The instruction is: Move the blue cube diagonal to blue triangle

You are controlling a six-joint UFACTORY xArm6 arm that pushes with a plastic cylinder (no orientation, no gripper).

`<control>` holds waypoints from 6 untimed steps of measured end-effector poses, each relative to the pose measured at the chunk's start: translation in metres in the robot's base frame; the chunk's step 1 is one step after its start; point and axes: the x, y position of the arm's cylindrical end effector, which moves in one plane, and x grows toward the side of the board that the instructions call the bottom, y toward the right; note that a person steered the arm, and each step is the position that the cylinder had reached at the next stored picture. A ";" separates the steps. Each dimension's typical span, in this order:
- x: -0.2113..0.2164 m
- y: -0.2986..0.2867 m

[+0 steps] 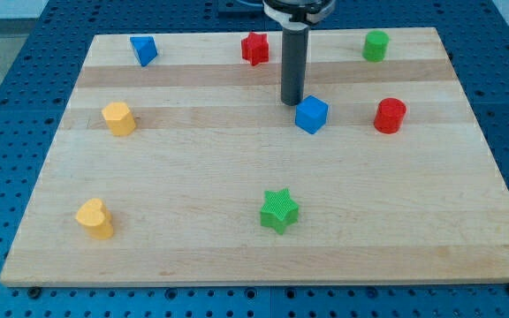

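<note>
Nearest the view's bottom on the table [237,256] sit a yellow heart [94,217] at the left and a green star [279,210] near the middle. Further up come a yellow block [118,117] at the left, the blue cube [311,114] right of centre with my tip [291,102] just beside its upper-left corner, and a red cylinder [390,116] to its right. Along the top edge stand the blue triangle [143,49], a red star [254,48] and a green cylinder [376,45]; I carry no fingers, only the rod.
</note>
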 end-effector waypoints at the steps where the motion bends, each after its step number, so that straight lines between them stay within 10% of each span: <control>1: 0.002 0.009; 6: 0.066 0.019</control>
